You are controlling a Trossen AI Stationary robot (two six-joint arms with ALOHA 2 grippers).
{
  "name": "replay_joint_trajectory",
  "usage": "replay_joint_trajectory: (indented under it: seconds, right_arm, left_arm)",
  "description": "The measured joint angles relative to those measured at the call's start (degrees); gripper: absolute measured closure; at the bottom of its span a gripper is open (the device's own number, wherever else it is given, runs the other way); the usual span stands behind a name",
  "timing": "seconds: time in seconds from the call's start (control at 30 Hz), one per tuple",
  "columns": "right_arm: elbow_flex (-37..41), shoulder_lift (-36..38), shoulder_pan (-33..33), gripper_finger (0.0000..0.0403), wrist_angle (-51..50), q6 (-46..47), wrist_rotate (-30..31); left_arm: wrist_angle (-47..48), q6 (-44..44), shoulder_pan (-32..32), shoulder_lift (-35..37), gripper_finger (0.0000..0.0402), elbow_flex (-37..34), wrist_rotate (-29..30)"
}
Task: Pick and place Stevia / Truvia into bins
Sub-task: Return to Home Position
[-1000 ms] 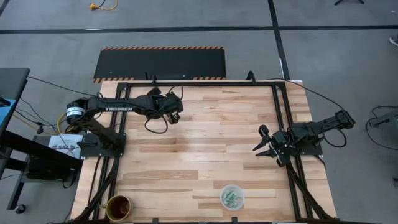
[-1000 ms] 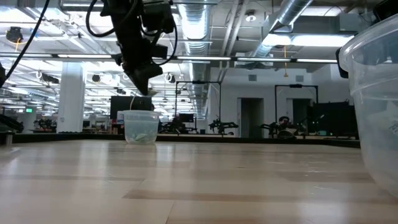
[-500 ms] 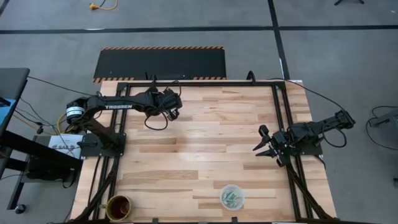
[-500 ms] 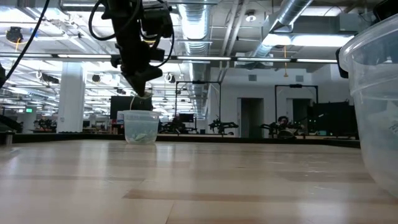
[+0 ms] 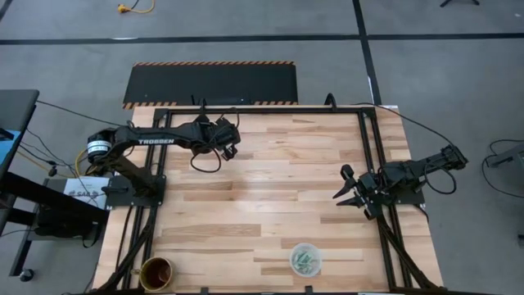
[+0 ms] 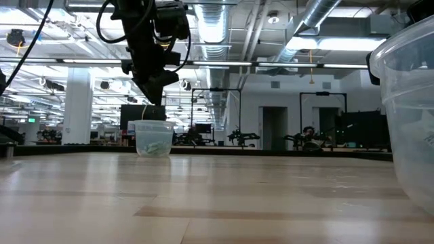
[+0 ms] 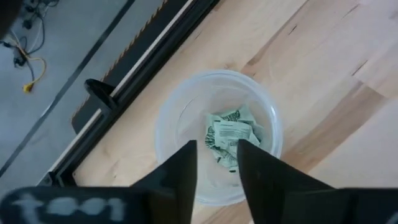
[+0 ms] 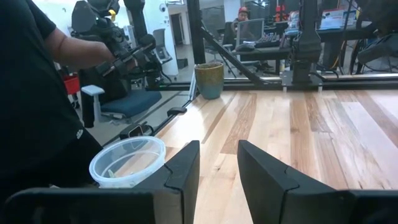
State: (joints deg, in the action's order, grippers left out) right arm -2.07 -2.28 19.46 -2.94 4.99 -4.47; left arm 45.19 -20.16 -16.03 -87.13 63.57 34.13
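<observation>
Fingers (image 7: 183, 171) of the left gripper (image 7: 217, 144) stand a little apart and hold nothing; it hangs directly above the far clear cup (image 7: 166, 118), where crumpled Stevia packets (image 7: 231, 132) lie on the bottom. Probably its delivery is done, so no grip is needed. The right gripper (image 5: 348, 193), also parted and empty, waits at the right edge of the table (image 5: 270, 180).

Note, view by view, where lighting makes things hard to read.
Low view: bright ceiling lights backlight the left gripper, a dark silhouette above the far clear cup; the near clear cup is cut by the picture's right edge. Right wrist view: the right gripper shows dark against the pale table.
</observation>
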Motion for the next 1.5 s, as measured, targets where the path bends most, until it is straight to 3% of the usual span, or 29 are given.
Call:
replay_joint_trajectory:
  seconds: [0.27, 0.37, 0.47, 0.53, 0.63, 0.8, 0.87, 1.0, 1.1, 1.3, 1.5]
  right_arm:
    - [0.0, -0.02, 0.02, 0.03, 0.0, 0.0, 0.0]
    - [0.01, -0.01, 0.02, 0.03, 0.0, 0.01, 0.01]
    - [0.01, -0.02, 0.02, 0.03, 0.0, 0.01, 0.0]
    - [0.0, 0.0, 0.02, 0.03, 0.0, 0.0, 0.0]
    - [0.02, 0.0, 0.02, 0.03, 0.0, 0.02, 0.02]
    - [0.0, 0.0, 0.0, 0.03, 0.0, 0.0, 0.02]
    - [0.0, -0.02, 0.0, 0.03, 0.0, 0.0, 0.02]
    - [0.0, 0.0, 0.0, 0.03, 0.0, 0.01, 0.02]
    - [0.0, 0.0, 0.02, 0.03, 0.0, 0.01, 0.01]
    - [0.01, 0.0, 0.01, 0.03, 0.0, 0.02, 0.01]
    - [0.0, -0.02, 0.02, 0.03, 0.0, 0.02, 0.02]
  left_arm:
    - [-4.39, -1.46, 1.69, 2.11, 0.0259, 0.02, 0.28]
    - [-13.62, 0.88, 4.68, 6.13, 0.0258, 0.02, 2.11]
    - [-26.63, 9.42, 8.04, 11.33, 0.0258, 0.04, 2.05]
    - [-34.48, 17.41, 9.97, 14.97, 0.0258, 0.04, -0.37]
    - [-41.22, 25.43, 11.57, 20.46, 0.0258, 0.13, -9.34]
    - [-40.42, 29.82, 10.73, 29.11, 0.0258, 0.07, -26.73]
    - [-38.03, 29.83, 10.17, 32.01, 0.0258, 0.06, -29.01]
    - [-31.28, 29.74, 9.46, 37.58, 0.0258, -0.14, -28.15]
    - [-33.73, 28.43, 9.4, 43.06, 0.0258, -4.52, -26.17]
    - [-39.59, 22.25, 9.39, 60.12, 0.0258, -21.42, -18.57]
    - [-38.27, 15.09, 9.39, 78.57, 0.0258, -36.87, -17.07]
